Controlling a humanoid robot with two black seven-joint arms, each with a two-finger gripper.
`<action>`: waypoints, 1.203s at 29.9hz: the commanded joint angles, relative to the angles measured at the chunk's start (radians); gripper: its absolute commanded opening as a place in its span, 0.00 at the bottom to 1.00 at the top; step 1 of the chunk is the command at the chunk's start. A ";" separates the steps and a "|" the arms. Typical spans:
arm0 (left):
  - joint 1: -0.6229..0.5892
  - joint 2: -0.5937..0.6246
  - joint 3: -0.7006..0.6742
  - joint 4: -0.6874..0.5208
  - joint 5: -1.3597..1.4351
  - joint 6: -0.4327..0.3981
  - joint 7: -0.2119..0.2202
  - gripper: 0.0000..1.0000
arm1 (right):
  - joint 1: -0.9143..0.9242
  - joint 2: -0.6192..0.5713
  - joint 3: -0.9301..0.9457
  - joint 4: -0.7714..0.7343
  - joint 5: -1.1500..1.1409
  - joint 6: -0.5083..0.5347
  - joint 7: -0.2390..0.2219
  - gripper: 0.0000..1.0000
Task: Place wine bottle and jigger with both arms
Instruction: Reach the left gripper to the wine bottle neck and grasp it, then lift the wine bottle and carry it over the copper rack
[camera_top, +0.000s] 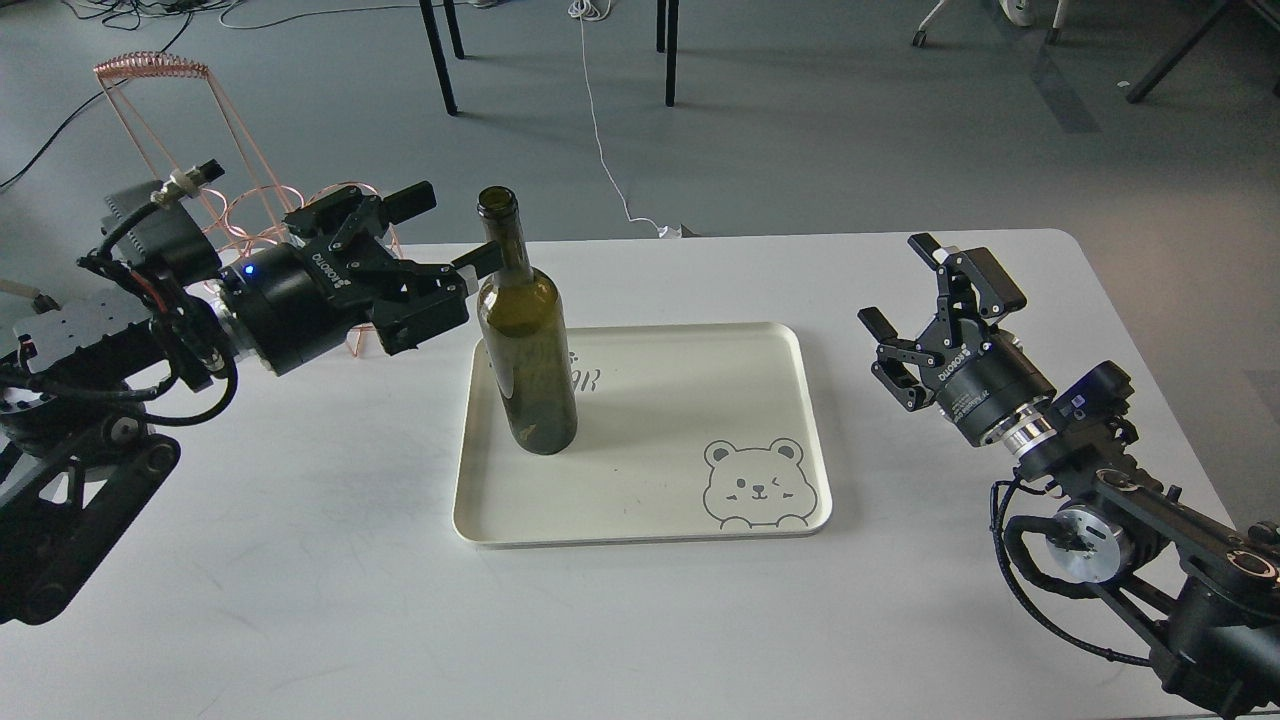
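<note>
The tall dark green glass wine bottle (526, 340) stands upright on the left part of the cream plastic tray with a bear picture (800, 420); the tray lies on the white table (300, 560). The black left gripper (455, 235) is right beside the bottle's neck with its jaws spread wide; one finger sits left of the neck, short of it, and one in front of the shoulder, and I cannot tell if the second touches the glass. The black right gripper (905, 295) hangs over the table to the right of the tray, well apart from the bottle; its jaws are wide too and hold nothing. I see no small silver jigger anywhere.

The bottle looks heavy, hard and smooth; I think it can slip, and it can break if it falls. It is tall and thin, so a push high up could tip it; the best place to hold looks like the neck or just under the shoulder, just ahead of the left jaws.

There is lots of bare tray to the right of the left jaws for the jigger; the tray has a low rim to lift over. The table's far edge is close behind both jaws.
</note>
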 joint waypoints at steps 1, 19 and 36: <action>-0.025 -0.024 0.037 0.002 0.000 -0.002 0.000 0.98 | 0.000 0.000 -0.001 0.000 0.000 -0.015 0.000 0.99; -0.122 -0.096 0.122 0.088 0.000 0.001 0.000 0.80 | 0.000 -0.002 -0.002 0.000 -0.003 -0.025 0.000 0.99; -0.177 -0.084 0.136 0.096 0.000 0.031 0.000 0.11 | -0.008 0.000 -0.004 0.002 -0.006 -0.029 0.000 0.99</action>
